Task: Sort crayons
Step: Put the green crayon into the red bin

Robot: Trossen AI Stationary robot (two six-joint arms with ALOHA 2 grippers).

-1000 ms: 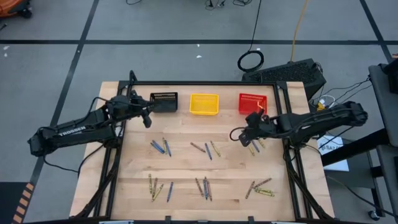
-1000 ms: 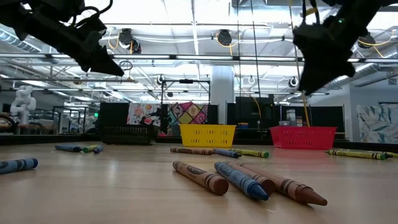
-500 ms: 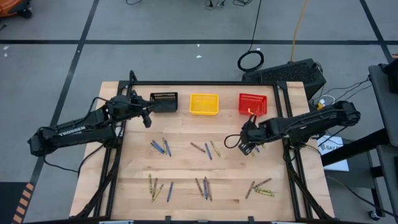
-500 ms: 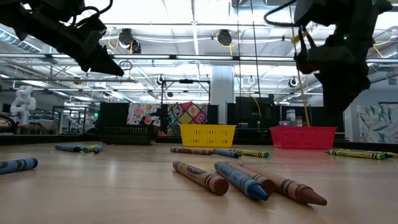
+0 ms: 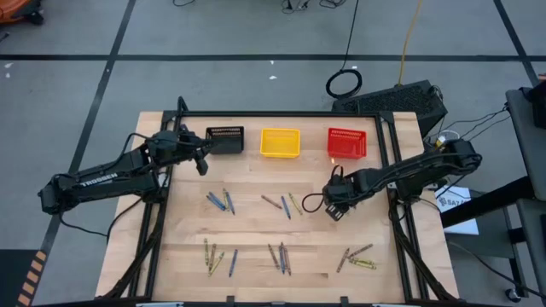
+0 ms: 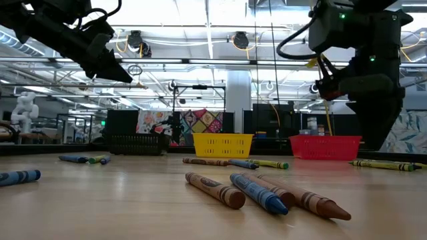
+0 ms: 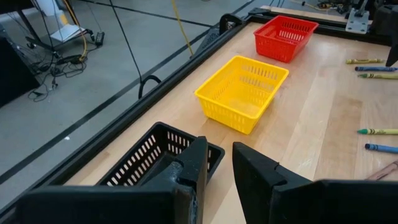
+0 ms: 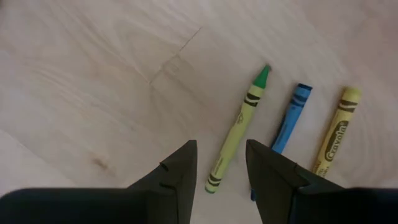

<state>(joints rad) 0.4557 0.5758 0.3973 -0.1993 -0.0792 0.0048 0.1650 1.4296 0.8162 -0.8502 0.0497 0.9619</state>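
Looking down on the pale wooden worktop (image 5: 256,234), you are seeing thin blue, yellow-green and brown wax crayons (image 5: 281,256) lying in loose clusters across its middle and near edge, none of them in a bin. Three small slotted plastic bins are standing in a row along the far edge: a black bin (image 5: 225,139), a yellow bin (image 5: 280,142) and a red bin (image 5: 347,143). The right gripper (image 8: 222,163) is hanging low over one cluster, its jaws released, straddling a yellow-green crayon with a green tip (image 8: 239,138); a blue crayon (image 8: 290,116) and a yellow crayon (image 8: 336,139) are lying just beside it. The left gripper (image 7: 217,165) is waiting just beside the black bin, its jaws slightly parted and grasping nothing.
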